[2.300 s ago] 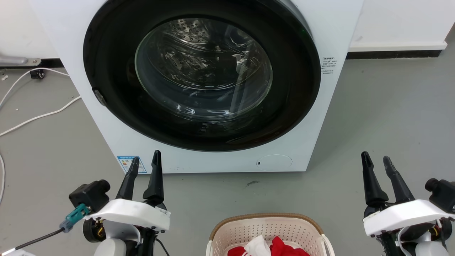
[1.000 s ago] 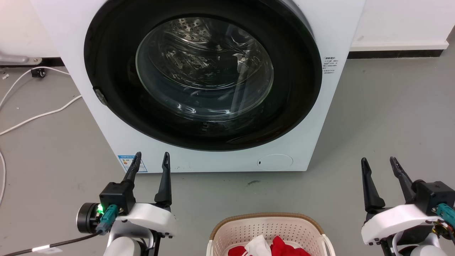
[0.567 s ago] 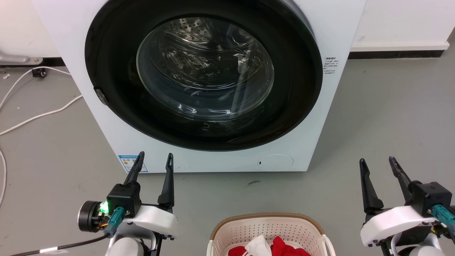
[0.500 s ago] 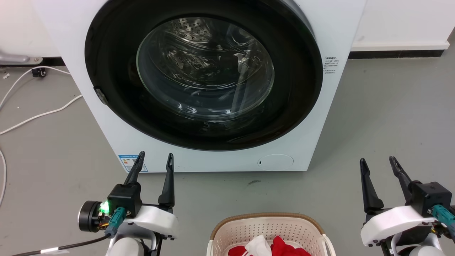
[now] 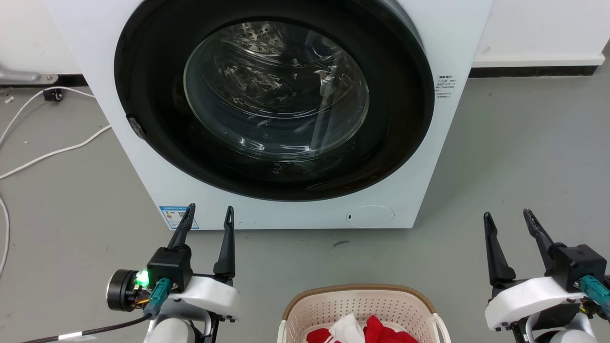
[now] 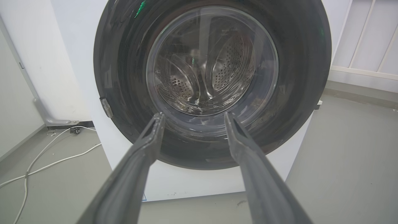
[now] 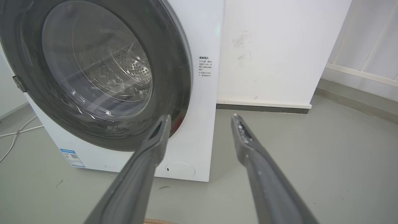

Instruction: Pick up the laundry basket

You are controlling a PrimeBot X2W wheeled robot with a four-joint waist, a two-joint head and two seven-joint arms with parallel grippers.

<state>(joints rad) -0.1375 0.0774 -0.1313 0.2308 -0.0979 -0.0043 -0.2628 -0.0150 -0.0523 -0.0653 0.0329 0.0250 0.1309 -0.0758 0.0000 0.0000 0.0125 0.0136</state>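
Observation:
The laundry basket (image 5: 362, 305), cream perforated plastic with a brown rim, sits on the floor at the bottom centre of the head view, cut off by the frame edge, with red and white cloth inside. A sliver of its brown rim (image 7: 157, 221) shows at the bottom of the right wrist view. My left gripper (image 5: 210, 213) stands open to the basket's left, fingers pointing at the washing machine. My right gripper (image 5: 507, 216) stands open to the basket's right. Both hold nothing and are apart from the basket. In the wrist views the left gripper (image 6: 192, 116) and right gripper (image 7: 201, 119) show spread fingers.
A big white washing machine (image 5: 286, 114) with a shut round glass door stands straight ahead on the grey floor. White cables (image 5: 43, 157) lie on the floor at the left. A white wall and baseboard (image 5: 533, 71) run behind at the right.
Since the oldest frame both wrists have rolled, so the wrist cameras now sit on top, and both grippers' fingers have stayed wide open. Over the last half second little has moved.

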